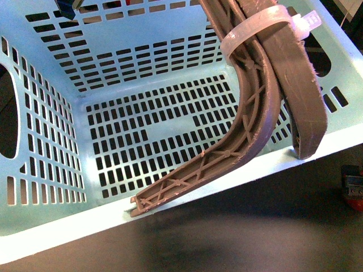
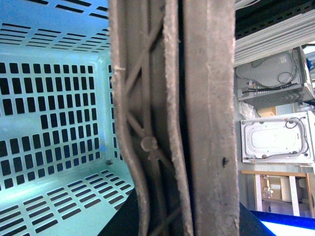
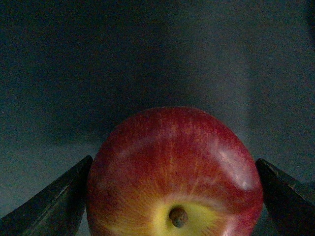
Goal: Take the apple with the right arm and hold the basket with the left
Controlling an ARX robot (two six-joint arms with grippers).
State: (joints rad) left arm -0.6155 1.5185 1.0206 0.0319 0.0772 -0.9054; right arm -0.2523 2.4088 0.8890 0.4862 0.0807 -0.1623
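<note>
The mint-turquoise basket (image 1: 142, 130) with slotted walls and floor fills the front view and looks empty. My left gripper (image 1: 227, 170) is shut on the basket's grey-brown ribbed handle. One finger lies on each side of the handle. In the left wrist view the handle stands between the fingers (image 2: 206, 123) with the basket (image 2: 54, 113) beside it. In the right wrist view my right gripper (image 3: 174, 206) is shut on the red apple (image 3: 174, 162), with dark fingers (image 3: 49, 206) on both sides. The apple's stem end faces the camera.
A dark tabletop (image 1: 227, 238) lies in front of the basket. A small red object (image 1: 353, 187) sits at the right edge and something blue (image 1: 68, 8) shows past the far wall. Grey and white machines (image 2: 275, 140) stand beyond the basket. Behind the apple is plain dark surface.
</note>
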